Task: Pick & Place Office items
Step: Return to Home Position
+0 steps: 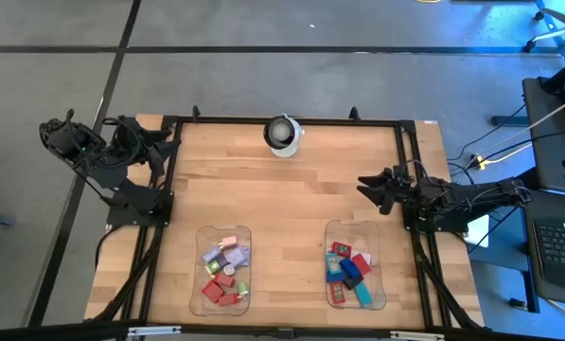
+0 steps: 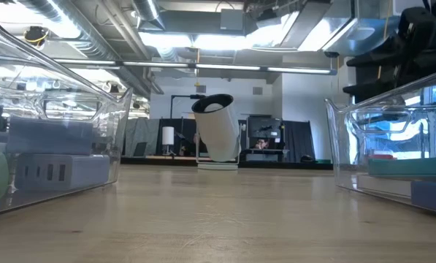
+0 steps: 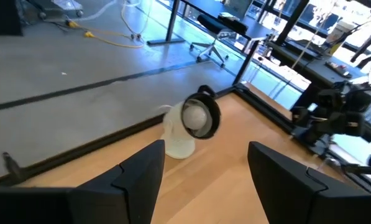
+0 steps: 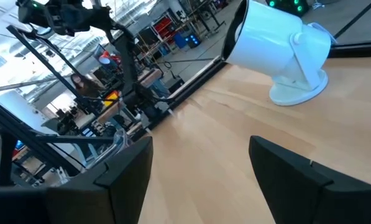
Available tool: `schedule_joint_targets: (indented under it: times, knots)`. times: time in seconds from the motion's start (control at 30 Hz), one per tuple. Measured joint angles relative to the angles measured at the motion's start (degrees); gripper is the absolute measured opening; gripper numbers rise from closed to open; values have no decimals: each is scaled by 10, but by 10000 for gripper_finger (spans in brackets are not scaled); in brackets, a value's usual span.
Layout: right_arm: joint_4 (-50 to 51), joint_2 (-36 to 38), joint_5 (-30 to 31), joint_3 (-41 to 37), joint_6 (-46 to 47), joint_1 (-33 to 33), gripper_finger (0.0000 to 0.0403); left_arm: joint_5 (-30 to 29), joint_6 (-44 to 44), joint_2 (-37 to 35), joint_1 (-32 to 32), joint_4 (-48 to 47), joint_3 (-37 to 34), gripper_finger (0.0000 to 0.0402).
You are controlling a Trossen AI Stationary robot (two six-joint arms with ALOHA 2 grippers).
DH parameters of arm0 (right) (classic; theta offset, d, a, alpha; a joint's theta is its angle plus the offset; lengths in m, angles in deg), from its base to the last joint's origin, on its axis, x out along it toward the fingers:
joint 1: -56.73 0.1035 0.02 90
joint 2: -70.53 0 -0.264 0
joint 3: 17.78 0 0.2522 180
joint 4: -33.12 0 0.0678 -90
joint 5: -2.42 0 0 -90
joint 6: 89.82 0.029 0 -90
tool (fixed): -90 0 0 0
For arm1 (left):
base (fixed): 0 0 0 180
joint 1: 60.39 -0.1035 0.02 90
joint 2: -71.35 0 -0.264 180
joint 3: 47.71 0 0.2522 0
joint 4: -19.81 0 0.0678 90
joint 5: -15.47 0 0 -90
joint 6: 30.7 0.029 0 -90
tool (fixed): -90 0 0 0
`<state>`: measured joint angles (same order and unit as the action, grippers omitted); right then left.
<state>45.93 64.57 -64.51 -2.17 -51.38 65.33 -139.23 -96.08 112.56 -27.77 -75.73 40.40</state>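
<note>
The office items lie in two clear trays near the table's front edge. Pink, lilac, red and green pieces fill the left tray; red, blue and teal pieces fill the right tray. My left gripper is raised at the table's far left corner, open and holding nothing, pointing toward the camera dome. My right gripper hovers low at the table's right edge, open and holding nothing, pointing toward the table's left.
A white-and-black camera dome stands on its base at the middle of the table's far edge. A black frame runs along the table's sides. Bare wood lies between the dome and the trays.
</note>
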Motion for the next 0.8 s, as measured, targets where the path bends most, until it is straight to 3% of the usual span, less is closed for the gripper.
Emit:
schedule_joint_targets:
  times: [0.5, 0.8]
  knots:
    - [0, 0, 9, 0, -25, 0, 270, 84, 89, 11, 0, 37, 0, 226]
    - [0, 0, 9, 0, -24, 0, 270, 145, 147, -4, 0, 144, -136, 226]
